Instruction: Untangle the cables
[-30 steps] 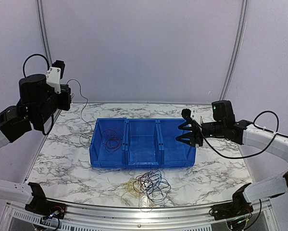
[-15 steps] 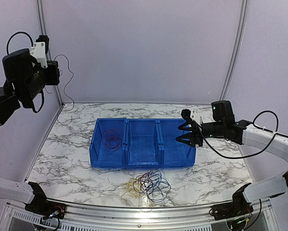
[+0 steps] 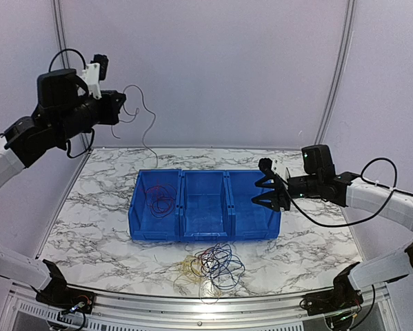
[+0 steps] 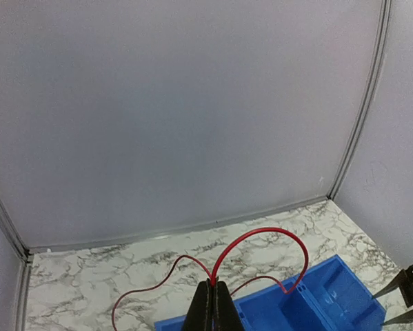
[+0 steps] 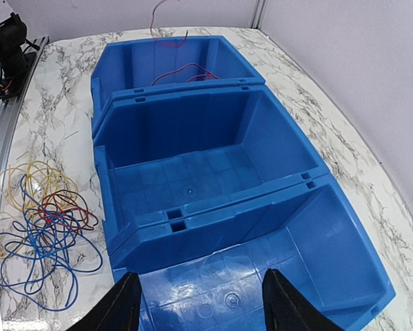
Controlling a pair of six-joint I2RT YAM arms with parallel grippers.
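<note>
My left gripper [image 3: 121, 108] is raised high over the table's back left, shut on a thin red cable [image 3: 153, 117] that loops out and hangs down toward the left bin. In the left wrist view the closed gripper [image 4: 213, 288] pinches this red cable [image 4: 261, 232]. More red cable [image 3: 159, 198] lies in the left bin, and it also shows in the right wrist view [image 5: 185, 71]. A tangle of blue, red and yellow cables [image 3: 213, 263] lies on the table in front of the bins, seen also in the right wrist view [image 5: 44, 221]. My right gripper [image 3: 263, 191] is open and empty over the right bin [image 5: 206, 307].
Three joined blue bins [image 3: 205, 236] stand mid-table; the middle [image 5: 192, 172] and right ones hold nothing. A metal rail [image 3: 192, 303] runs along the near edge with the arm bases [image 3: 54, 289] at its ends. Walls close in the back and sides.
My left arm has swung from the far left toward the right and forward, carrying the red cable with it. The right arm has not moved.
</note>
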